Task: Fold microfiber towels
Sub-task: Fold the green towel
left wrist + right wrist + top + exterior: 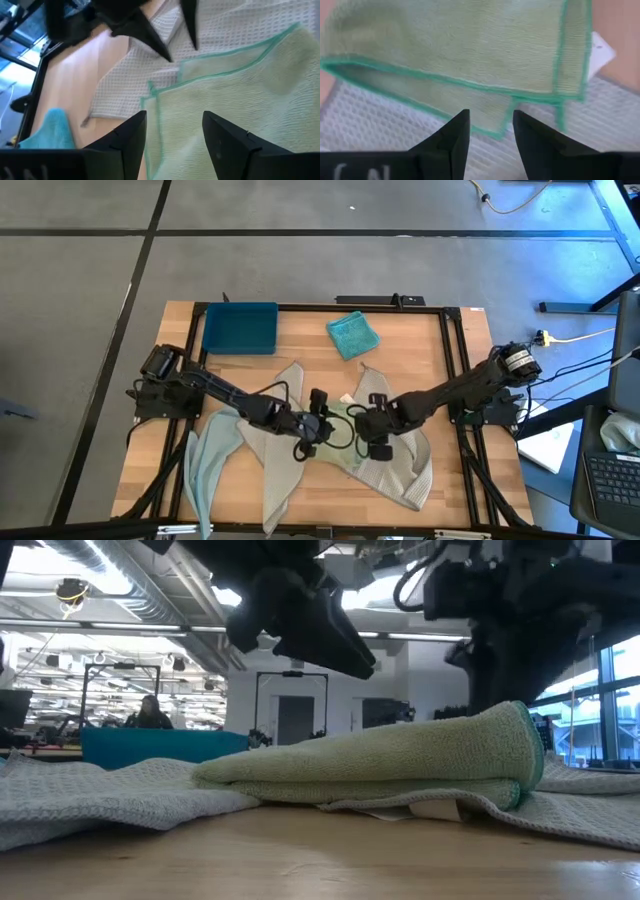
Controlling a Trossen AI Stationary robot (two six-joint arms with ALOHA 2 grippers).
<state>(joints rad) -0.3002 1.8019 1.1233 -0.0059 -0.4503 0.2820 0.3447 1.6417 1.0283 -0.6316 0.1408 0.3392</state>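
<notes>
rigid dark blue rectangular tray (240,328) at the table's far left; pale blue limp cloth (205,465) draped at the near left edge; left gripper (318,423), fingers spread, holding nothing, above the folded pale green microfiber towel (345,442) lying mid-table on light grey waffle-weave cloths (405,465); right gripper (372,428), fingers parted and empty, just beside; folded teal towel (352,335) at the far edge.

No text or label can be read
</notes>
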